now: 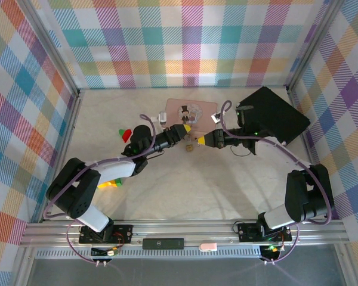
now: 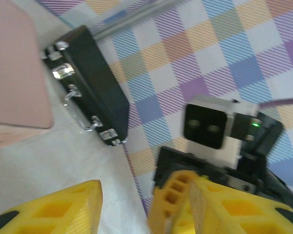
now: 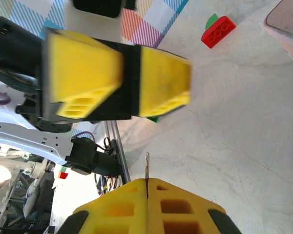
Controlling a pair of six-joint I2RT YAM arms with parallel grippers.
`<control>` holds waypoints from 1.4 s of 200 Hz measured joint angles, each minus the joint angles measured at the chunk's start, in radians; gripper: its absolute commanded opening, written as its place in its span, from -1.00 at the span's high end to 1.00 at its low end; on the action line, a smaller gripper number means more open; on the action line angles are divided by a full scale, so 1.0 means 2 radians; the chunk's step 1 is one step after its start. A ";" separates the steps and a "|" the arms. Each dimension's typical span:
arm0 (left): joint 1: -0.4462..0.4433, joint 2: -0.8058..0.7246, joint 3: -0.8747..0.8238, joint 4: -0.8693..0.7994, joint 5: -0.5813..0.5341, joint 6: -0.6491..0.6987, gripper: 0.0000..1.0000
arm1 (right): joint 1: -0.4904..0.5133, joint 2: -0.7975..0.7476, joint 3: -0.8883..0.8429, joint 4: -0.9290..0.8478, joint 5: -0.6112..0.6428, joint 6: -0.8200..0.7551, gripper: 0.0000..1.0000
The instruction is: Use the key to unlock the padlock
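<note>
Right gripper is clamped tight on the key, whose thin silvery blade stands out past the yellow fingertips. You hold it so, I judge, to leave the tip free for the keyhole. Just beside those fingertips, the overhead view shows a small brass-coloured object lying on the table, apparently the padlock; it is too small to make out the shackle. Your left gripper faces the right one from the left, jaws partly apart with nothing visible between them, seemingly placed to steady the lock. Further left lie a red brick and a green brick. Beyond the grippers the pink picture-lid box lies flat, with a black case at far right. The table is pale and marbled. Pastel plaid walls enclose the far side and both flanks.
</note>
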 measured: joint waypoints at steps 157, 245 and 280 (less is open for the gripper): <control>-0.036 0.034 0.047 -0.044 0.039 0.037 1.00 | 0.000 0.004 -0.023 0.077 -0.019 0.040 1.00; -0.037 0.036 0.047 -0.025 -0.013 0.023 1.00 | 0.000 -0.040 -0.073 0.132 0.081 0.165 -0.07; -0.037 0.062 0.046 0.036 -0.055 -0.012 1.00 | 0.005 -0.090 -0.167 0.243 0.150 0.263 -0.08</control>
